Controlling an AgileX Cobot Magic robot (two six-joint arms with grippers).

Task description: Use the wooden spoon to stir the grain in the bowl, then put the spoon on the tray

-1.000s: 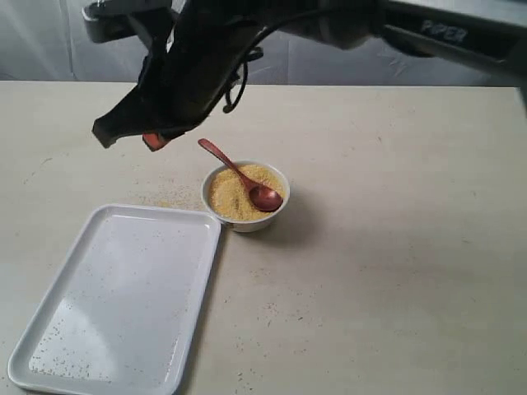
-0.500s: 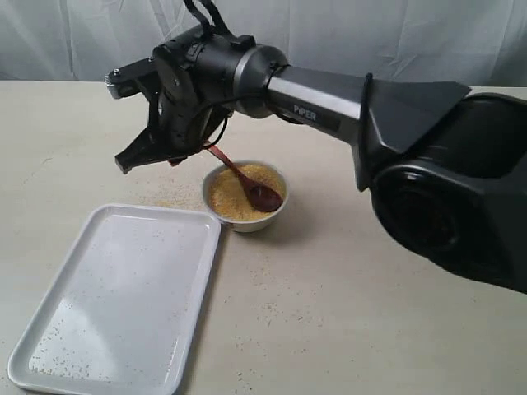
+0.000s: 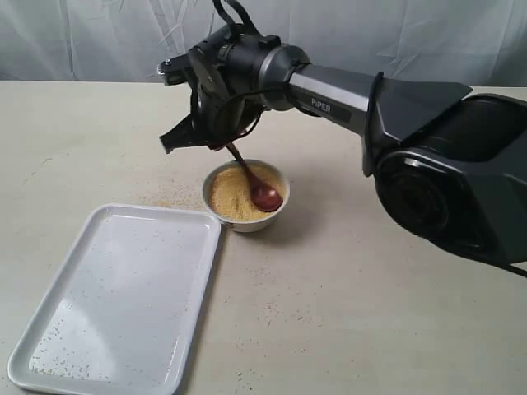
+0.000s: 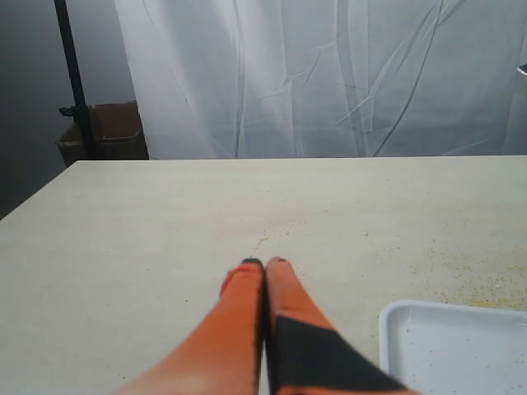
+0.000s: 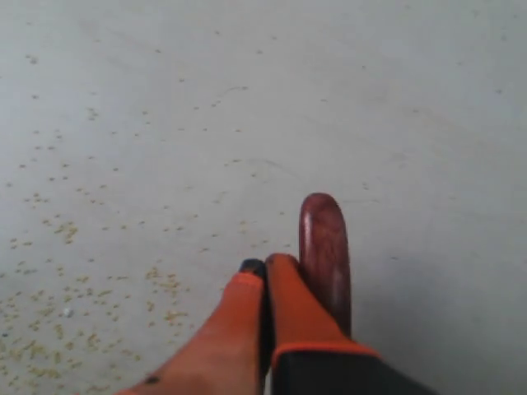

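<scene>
The small white bowl [image 3: 245,216] holds golden grain [image 3: 232,196]. The dark red-brown wooden spoon [image 3: 265,197] has its head in the grain and its handle rises steeply up and left. My right gripper [image 3: 191,143] reaches across from the right and hangs over the handle's top. In the right wrist view this gripper [image 5: 265,265] has its fingers pressed together, and the spoon handle [image 5: 324,247] lies along the outer side of one finger, not between them. My left gripper [image 4: 263,263] is shut and empty, held well above the table, and is out of the exterior view.
The large white tray [image 3: 123,296] lies left of the bowl and nearer the front, speckled with stray grains. Loose grains [image 3: 169,199] lie on the beige table between tray and bowl. The right arm's black base [image 3: 461,181] fills the right side.
My right gripper has moved right and in over the spoon's handle. The handle has gone from a shallow lean to a much steeper one; the head stays in the grain.
</scene>
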